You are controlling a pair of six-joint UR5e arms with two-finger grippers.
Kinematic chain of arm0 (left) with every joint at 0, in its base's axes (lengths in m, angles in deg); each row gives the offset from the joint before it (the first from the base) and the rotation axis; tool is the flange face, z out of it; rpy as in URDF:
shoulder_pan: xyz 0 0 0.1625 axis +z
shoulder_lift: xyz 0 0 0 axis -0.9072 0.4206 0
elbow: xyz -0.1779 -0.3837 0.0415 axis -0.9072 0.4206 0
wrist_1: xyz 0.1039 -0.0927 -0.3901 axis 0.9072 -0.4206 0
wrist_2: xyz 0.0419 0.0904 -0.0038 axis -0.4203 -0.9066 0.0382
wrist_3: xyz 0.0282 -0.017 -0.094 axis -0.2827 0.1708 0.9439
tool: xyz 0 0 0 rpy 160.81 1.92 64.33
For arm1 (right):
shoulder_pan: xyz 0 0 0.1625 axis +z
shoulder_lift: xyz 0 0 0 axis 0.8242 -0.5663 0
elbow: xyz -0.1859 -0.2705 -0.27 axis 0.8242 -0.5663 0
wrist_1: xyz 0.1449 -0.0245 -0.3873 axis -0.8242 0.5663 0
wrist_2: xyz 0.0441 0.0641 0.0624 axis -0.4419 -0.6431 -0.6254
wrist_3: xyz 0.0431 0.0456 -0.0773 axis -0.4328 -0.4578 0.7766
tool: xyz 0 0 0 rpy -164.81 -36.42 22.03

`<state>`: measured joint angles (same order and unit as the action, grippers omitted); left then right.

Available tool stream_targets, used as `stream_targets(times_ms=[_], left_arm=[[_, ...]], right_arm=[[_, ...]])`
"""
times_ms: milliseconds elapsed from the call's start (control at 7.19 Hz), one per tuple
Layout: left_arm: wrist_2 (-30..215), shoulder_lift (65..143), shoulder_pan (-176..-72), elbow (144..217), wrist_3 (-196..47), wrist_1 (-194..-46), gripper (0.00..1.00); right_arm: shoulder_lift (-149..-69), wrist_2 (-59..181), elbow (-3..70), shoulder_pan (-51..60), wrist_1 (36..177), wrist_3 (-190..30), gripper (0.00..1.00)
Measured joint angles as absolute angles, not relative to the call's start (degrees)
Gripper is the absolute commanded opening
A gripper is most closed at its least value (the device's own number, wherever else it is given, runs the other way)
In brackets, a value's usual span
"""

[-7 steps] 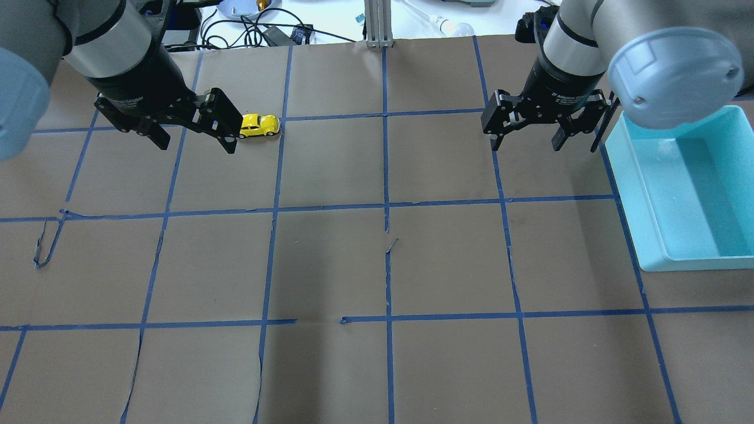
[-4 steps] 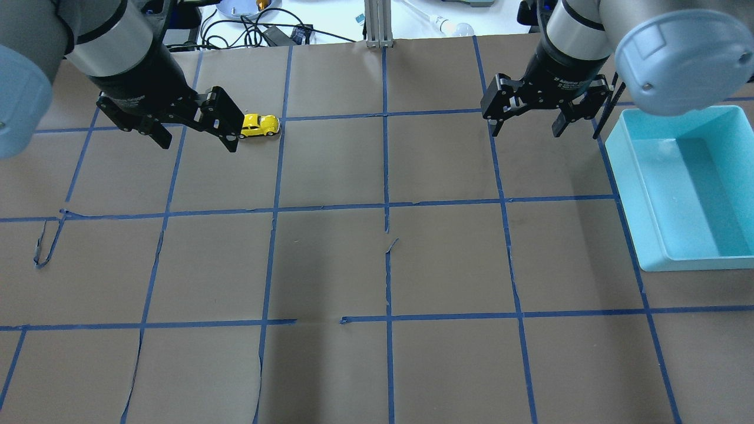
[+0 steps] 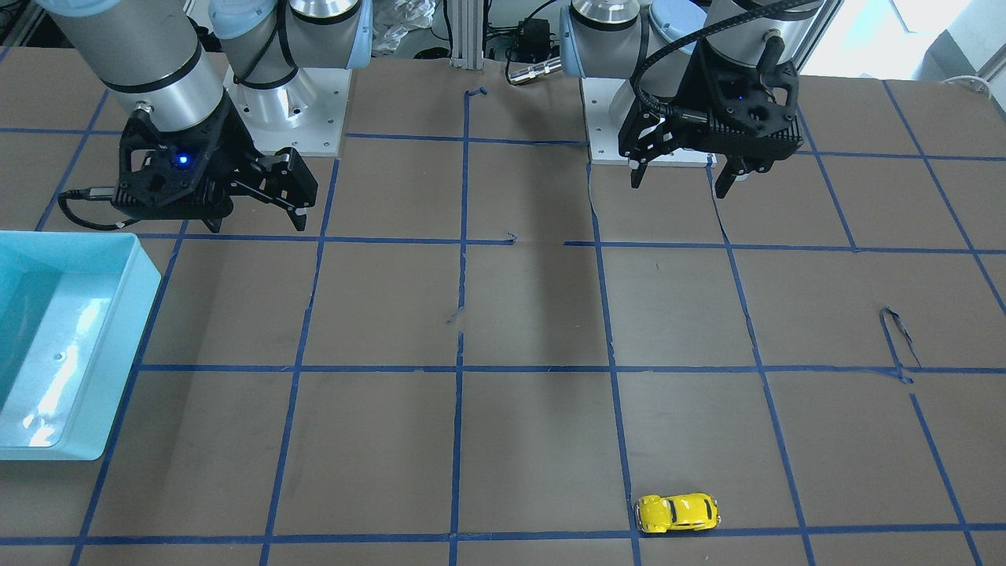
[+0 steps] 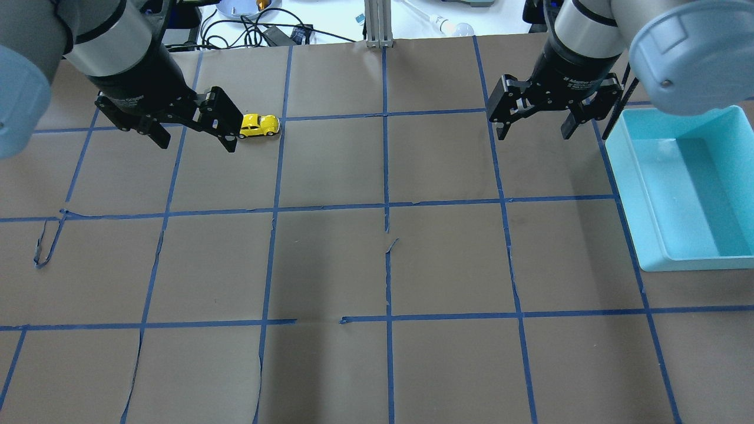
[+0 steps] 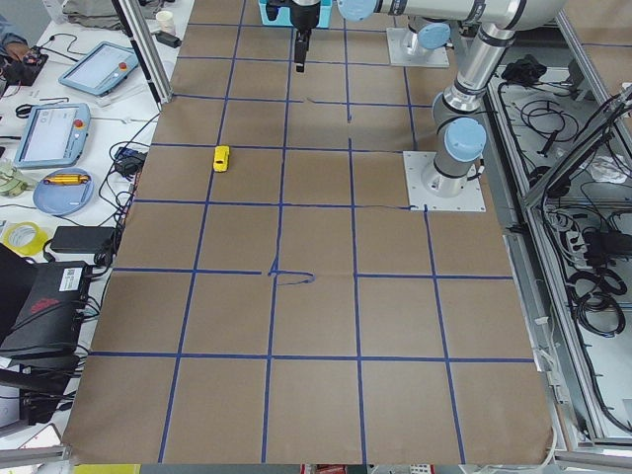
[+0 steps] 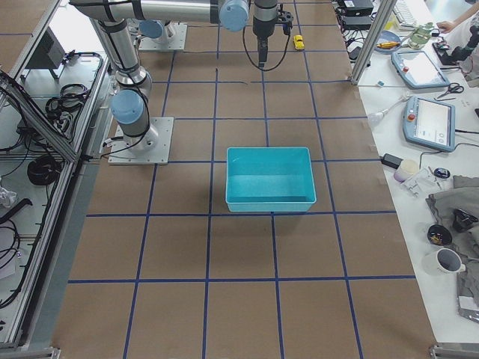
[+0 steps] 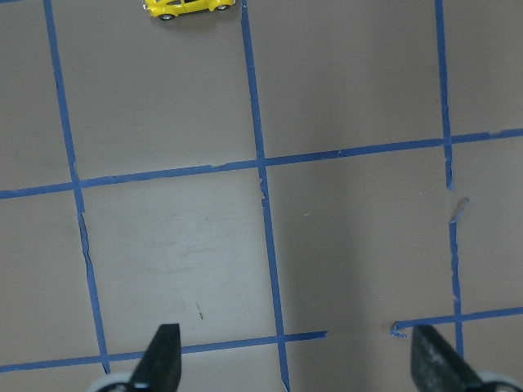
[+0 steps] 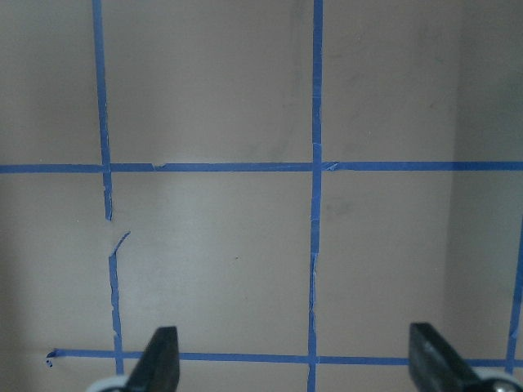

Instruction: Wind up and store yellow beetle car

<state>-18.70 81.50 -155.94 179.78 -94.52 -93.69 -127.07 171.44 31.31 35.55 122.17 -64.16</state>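
Observation:
The yellow beetle car [image 4: 259, 125] stands on its wheels on the brown papered table, in the far left part of the overhead view. It also shows in the front view [image 3: 677, 512] and at the top edge of the left wrist view [image 7: 186, 6]. My left gripper [image 4: 194, 141] is open and empty, held high above the table and back from the car [image 5: 221, 158]. In the left wrist view [image 7: 298, 363] only bare paper lies between its fingertips. My right gripper [image 4: 535, 132] is open and empty, hanging above the table left of the bin. In the right wrist view [image 8: 296, 363] it shows only taped paper.
A teal bin [image 4: 642, 200] stands on the right part of the table and holds nothing; it also shows in the front view [image 3: 78, 330] and the right side view [image 6: 269, 179]. An aluminium post [image 4: 379, 23] stands at the far edge. Blue tape marks a grid, with a torn loop [image 4: 44, 247].
My right arm has risen a little, gripper still open. The left arm and the car have not moved.

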Motion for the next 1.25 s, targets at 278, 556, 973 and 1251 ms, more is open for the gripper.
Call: stream_targets(times_ms=[278, 556, 973, 1251], left_arm=[[-18.76, 81.42, -155.99, 179.76, -94.47, -93.76, 1.00], [-18.81, 81.42, -155.96, 179.76, -94.46, -93.77, 1.00], [-18.66, 81.53, -155.86, 179.64, -94.59, -93.76, 1.00], [-18.71, 81.80, -155.88, 179.42, -94.64, -93.77, 1.00]], right_arm=[[-127.10, 172.90, 32.35, 35.51, 121.12, -63.87, 1.00], [-127.00, 174.89, 32.96, 35.03, 121.55, -61.95, 1.00], [-126.85, 176.95, 33.22, 34.76, 121.78, -60.31, 1.00], [-126.81, 177.11, 33.31, 34.75, 121.78, -60.26, 1.00]])
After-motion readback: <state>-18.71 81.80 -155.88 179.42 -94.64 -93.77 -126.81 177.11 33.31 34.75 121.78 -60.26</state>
